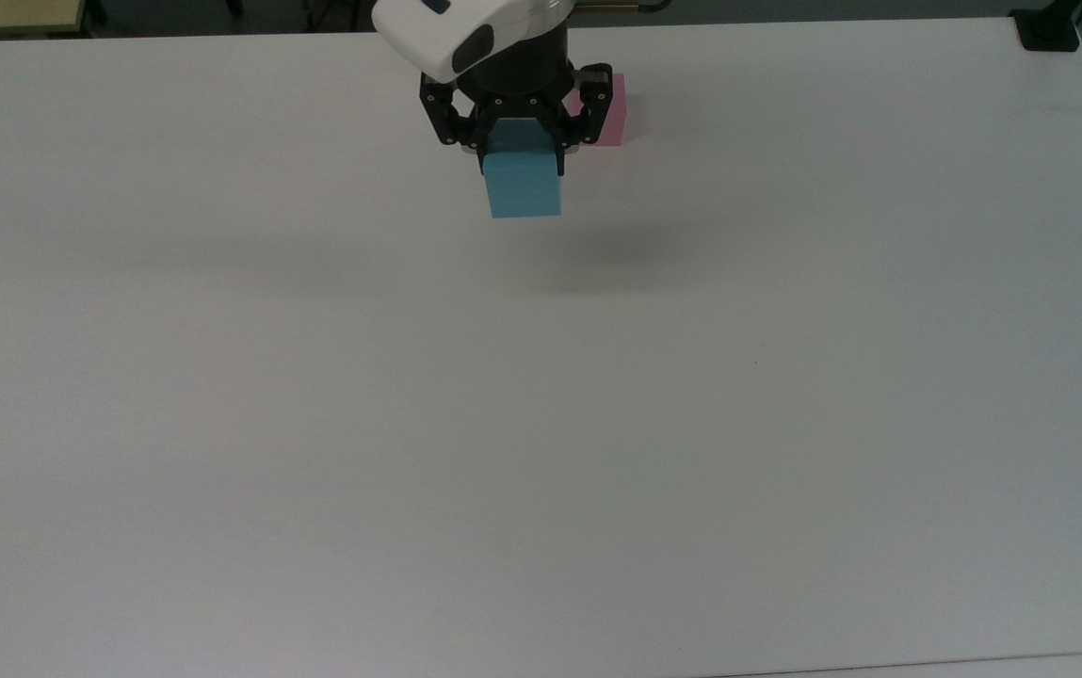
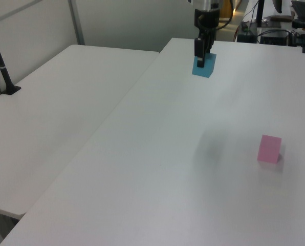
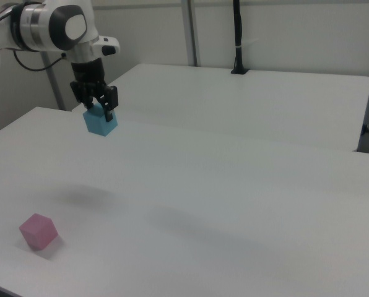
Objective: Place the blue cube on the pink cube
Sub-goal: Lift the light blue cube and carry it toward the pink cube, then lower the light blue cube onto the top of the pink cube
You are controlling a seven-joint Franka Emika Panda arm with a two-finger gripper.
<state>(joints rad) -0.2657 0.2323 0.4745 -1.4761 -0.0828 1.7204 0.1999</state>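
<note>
White tabletop (image 1: 541, 452) spreads bare and matte across the top view, with a second white table (image 2: 55, 107) butted against it on the left view's left. No brand, label or writing can be read anywhere. Nearest in the right view, the pink cube (image 3: 38, 231) sits alone on the tabletop close to the front edge, at the right view's lower left. Well above and beyond it, the blue cube (image 3: 100, 121) hangs in the air, clamped by its upper part between the two black fingers of the gripper (image 3: 95, 105), which are closed against its sides. In the top view the gripper (image 1: 523, 151) partly covers the pink cube (image 1: 610, 108). A faint shadow lies on the table under the blue cube
</note>
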